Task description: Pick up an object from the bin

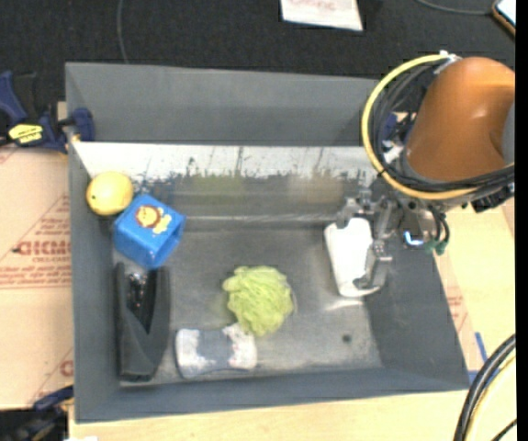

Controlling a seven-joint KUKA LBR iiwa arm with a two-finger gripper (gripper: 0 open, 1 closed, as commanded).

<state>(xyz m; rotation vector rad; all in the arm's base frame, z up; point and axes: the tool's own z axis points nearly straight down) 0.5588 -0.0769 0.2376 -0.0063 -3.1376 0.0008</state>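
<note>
Start at the left of the bin [245,108]: you see a yellow ball [109,193] in the far corner, a blue cube with a yellow face [148,231] touching it, and a long black thing [137,320] lying along the left wall. None of these has the arm anywhere near it. Along the near wall lies a crumpled grey-white wad [213,349], and just beside it, mid-floor, a rumpled green lump [260,299]; both rest on the floor, untouched.

Further right, a white rounded object [349,255] lies on the floor, well apart from the green lump. The gripper [374,246] is down inside the bin right against this white object's right side, under the arm's orange cover. You cannot tell whether it is open or closed, nor whether it has the white object in its grasp.

Judge the task as at the grasping step: the arm is lowered to a candidate, but nothing is raised off the floor. Securing the hold and lifting clear of the bin remain.
</note>
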